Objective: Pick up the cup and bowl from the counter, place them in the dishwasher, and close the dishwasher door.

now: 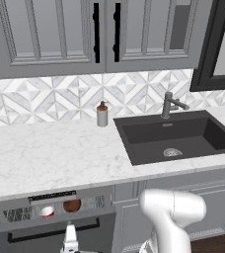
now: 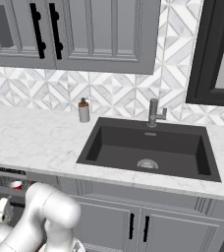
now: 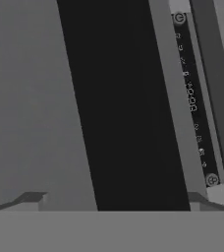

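Gripper [image 1: 70,240] is seen bottom centre against the dishwasher door [image 1: 45,242], jaw state can't be told; cup [image 1: 47,212] and bowl [image 1: 71,205] are racked lower left; a glancing push could leave it ajar

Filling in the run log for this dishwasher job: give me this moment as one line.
cup: in dishwasher rack | bowl: in rack beside cup | dishwasher door: not fully shut | gripper: at door, by bar handle | counter: cup and bowl gone
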